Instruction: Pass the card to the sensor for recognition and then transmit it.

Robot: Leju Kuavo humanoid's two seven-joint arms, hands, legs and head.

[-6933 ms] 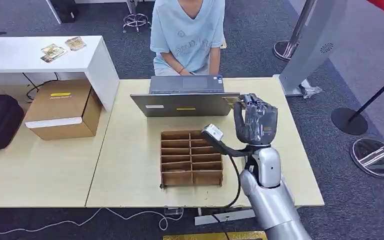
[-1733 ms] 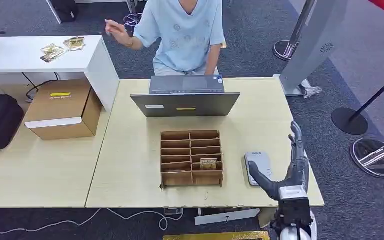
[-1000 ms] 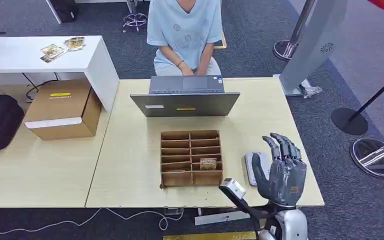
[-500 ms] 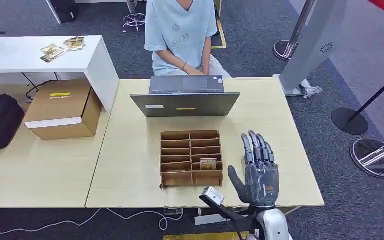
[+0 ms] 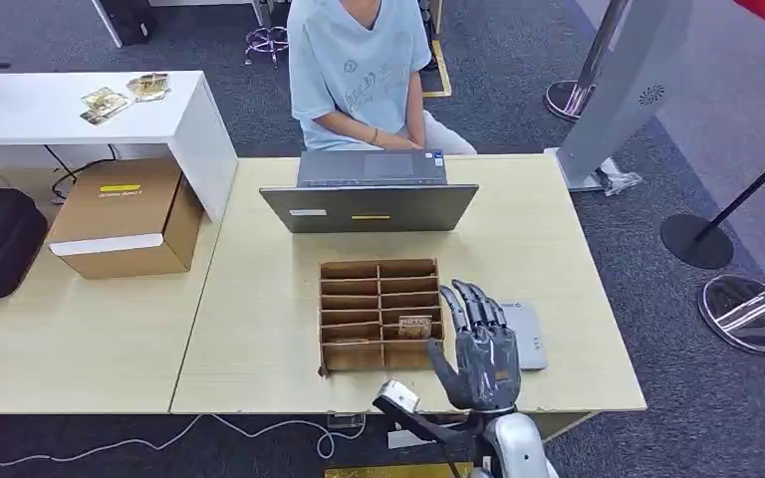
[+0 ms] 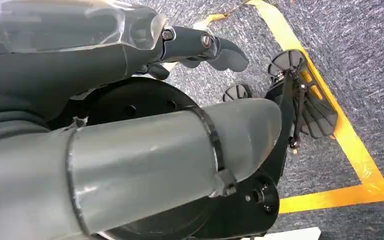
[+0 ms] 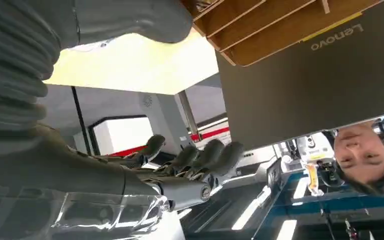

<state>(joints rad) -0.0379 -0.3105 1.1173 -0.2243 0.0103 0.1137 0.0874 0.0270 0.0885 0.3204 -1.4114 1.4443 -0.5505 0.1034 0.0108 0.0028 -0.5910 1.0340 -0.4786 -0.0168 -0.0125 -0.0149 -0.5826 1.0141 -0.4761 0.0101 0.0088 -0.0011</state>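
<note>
Right hand [image 5: 480, 349]: fingers [image 5: 469, 303] extended and slightly apart, holding nothing, palm raised over the table [image 5: 259, 299] at the right edge of the cardboard organizer [image 5: 382, 315]. In the right wrist view the same fingers [image 7: 205, 152] appear straight and loosely spread, free of any object.

Just beside the hand, on its right, lies the grey sensor [image 5: 523, 334], flat on the table and partly covered by the fingers. It sits close to the organizer's right wall but I cannot tell whether they touch.

The card [image 5: 415, 324] stands in a right-column slot of the organizer, second row from the near edge, just left of the hand; hand and card are apart.

Beyond the organizer an open laptop [image 5: 370, 195] stands with its lid back toward the robot. A person [image 5: 359, 70] in a light blue shirt sits behind it, hands near the keyboard.

Left hand [image 6: 200, 47]: seen in the left wrist view, hanging over grey carpet with yellow floor tape [image 6: 330, 100]. Only a few dark fingers [image 6: 220, 50] are visible, bent; whether they hold anything I cannot tell.

Further left: a brown cardboard box [image 5: 125, 219] and a white desk [image 5: 80, 115] with some cards on it.
</note>
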